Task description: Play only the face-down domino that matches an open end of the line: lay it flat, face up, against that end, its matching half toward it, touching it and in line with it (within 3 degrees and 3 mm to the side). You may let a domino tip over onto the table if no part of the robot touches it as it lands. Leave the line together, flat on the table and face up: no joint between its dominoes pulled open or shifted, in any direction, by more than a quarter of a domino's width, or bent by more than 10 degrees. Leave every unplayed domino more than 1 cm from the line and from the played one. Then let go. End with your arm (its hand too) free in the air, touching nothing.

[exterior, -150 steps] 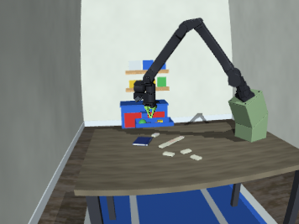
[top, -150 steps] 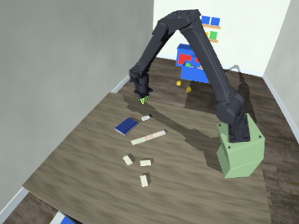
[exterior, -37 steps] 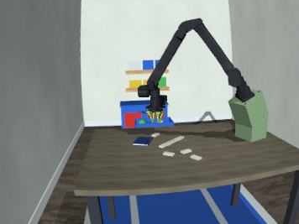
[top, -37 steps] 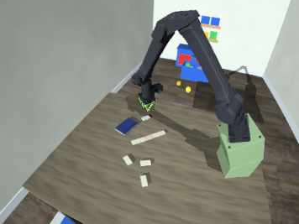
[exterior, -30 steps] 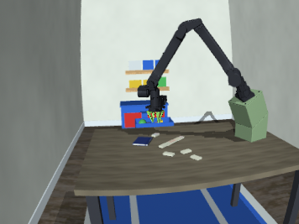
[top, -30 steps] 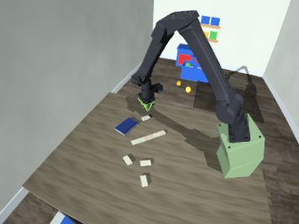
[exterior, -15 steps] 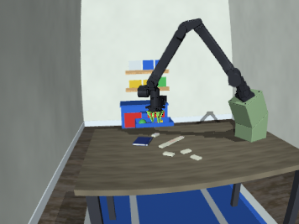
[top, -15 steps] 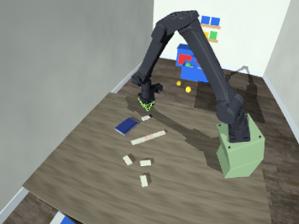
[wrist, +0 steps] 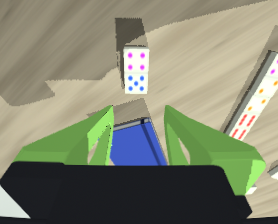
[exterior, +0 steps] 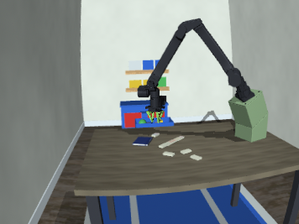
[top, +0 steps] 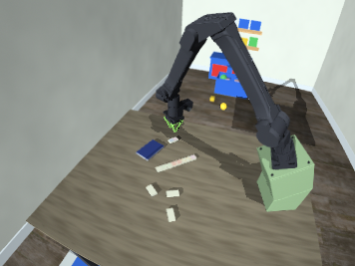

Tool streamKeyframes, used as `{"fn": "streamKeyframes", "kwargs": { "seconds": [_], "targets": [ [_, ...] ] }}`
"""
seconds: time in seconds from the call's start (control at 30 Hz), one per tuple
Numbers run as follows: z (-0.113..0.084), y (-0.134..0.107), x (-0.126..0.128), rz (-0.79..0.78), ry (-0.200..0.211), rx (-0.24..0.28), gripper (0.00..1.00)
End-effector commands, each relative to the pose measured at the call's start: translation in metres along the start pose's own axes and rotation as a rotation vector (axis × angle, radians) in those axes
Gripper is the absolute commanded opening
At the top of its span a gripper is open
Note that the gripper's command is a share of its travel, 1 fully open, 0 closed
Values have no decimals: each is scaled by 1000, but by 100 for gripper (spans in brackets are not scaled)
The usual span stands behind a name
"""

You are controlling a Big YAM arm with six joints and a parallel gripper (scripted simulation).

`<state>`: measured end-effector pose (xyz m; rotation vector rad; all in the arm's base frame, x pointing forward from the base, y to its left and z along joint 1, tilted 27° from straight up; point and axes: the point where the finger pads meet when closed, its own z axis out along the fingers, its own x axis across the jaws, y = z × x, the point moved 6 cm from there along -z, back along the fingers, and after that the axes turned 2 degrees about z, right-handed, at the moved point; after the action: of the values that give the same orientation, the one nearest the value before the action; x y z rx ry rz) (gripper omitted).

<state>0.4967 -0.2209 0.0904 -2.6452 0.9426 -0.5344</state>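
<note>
A loose domino (top: 174,140) (exterior: 155,134) (wrist: 135,70) lies flat and face up on the table, with a magenta four half and a blue five half. It is apart from the line. My gripper (top: 174,127) (exterior: 154,119) (wrist: 138,112) hangs a little above the table just behind it, fingers apart with nothing between them. The line of face-up dominoes (top: 176,162) (exterior: 171,142) (wrist: 255,100) runs diagonally to the right of the loose domino. Three face-down dominoes (top: 152,189) (top: 173,193) (top: 172,213) lie nearer the front, and show in the exterior view (exterior: 168,153) (exterior: 186,151) (exterior: 196,157).
A blue book (top: 150,149) (exterior: 142,141) (wrist: 135,145) lies flat left of the line, under my fingers in the wrist view. The arm's green base (top: 284,180) (exterior: 249,118) stands at the table's right. A blue toy bin (top: 224,76) and yellow balls (top: 223,106) are beyond the table.
</note>
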Motion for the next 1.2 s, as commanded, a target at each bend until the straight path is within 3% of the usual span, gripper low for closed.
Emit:
{"fn": "streamKeyframes", "kwargs": {
  "seconds": [0.0,0.07,0.1,0.4,0.63,0.67,0.97,1.17],
  "targets": [
    [-10,-7,22,-33,49,12,42],
    [-10,-7,22,-33,49,12,42],
    [-1,-1,5,-7,14,3,42],
    [30,-6,23,-48,53,14,42],
    [30,-6,23,-48,53,14,42],
    [42,4,3,-22,4,4,42],
    [46,-8,27,-53,66,16,42],
    [46,-8,27,-53,66,16,42]
  ]
}}
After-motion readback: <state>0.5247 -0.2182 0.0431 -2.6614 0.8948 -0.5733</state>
